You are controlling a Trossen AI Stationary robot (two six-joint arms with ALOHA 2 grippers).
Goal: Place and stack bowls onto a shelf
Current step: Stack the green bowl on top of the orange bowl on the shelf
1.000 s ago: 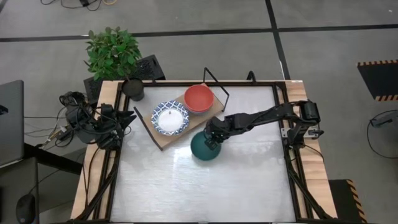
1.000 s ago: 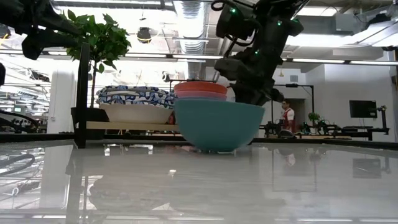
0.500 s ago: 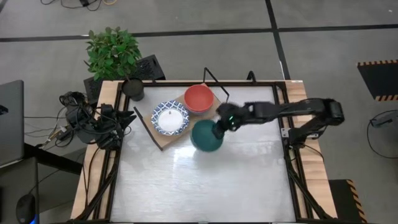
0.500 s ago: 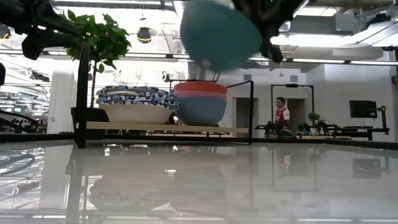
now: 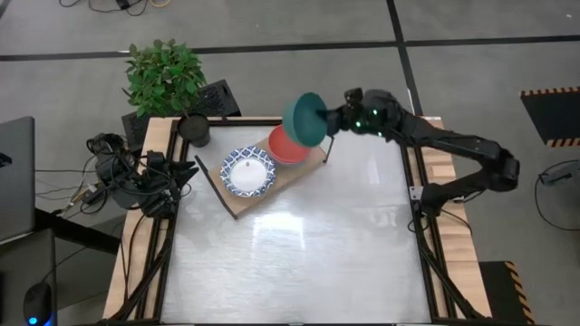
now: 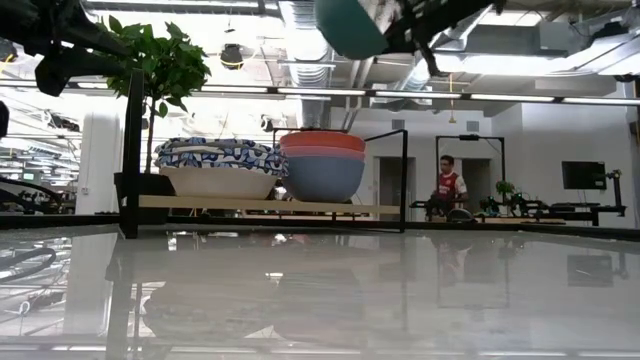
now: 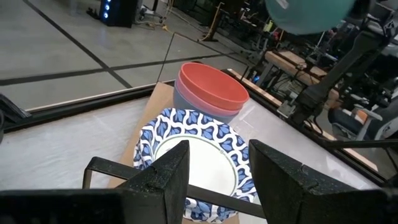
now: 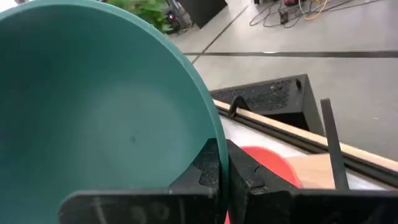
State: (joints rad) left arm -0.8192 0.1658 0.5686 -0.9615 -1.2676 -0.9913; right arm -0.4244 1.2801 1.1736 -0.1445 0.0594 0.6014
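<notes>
My right gripper (image 5: 331, 120) is shut on the teal bowl (image 5: 305, 118) and holds it high above the far end of the shelf (image 5: 288, 174), over the pink-red bowl (image 5: 288, 145). The low view shows the pink-red bowl (image 6: 322, 143) nested in a blue bowl (image 6: 322, 175) on the shelf board (image 6: 250, 204). Beside them sits a stack of blue-patterned bowls (image 5: 248, 172). My left gripper (image 7: 217, 168) is open and waits at the table's left edge, facing the patterned bowls (image 7: 193, 146). My right gripper pinches the teal bowl's rim (image 8: 217, 134), with one finger (image 8: 208, 168) inside the bowl and the other finger (image 8: 245, 171) outside its wall. The fingers come roughly level from the table's right. The bowl is lifted clear and tipped up on its side.
A plant (image 5: 165, 74) in a dark pot stands at the far left corner. The shelf's black wire legs (image 5: 313, 113) rise at its far end. The glossy tabletop (image 5: 308, 263) stretches toward the near edge. A person (image 6: 453, 187) stands far back in the room.
My right gripper has lifted the teal bowl off the table, near the shelf's near-right side. It has carried the bowl up and toward the far edge, over the pink-red bowl. The bowl has tipped from upright onto its side.
</notes>
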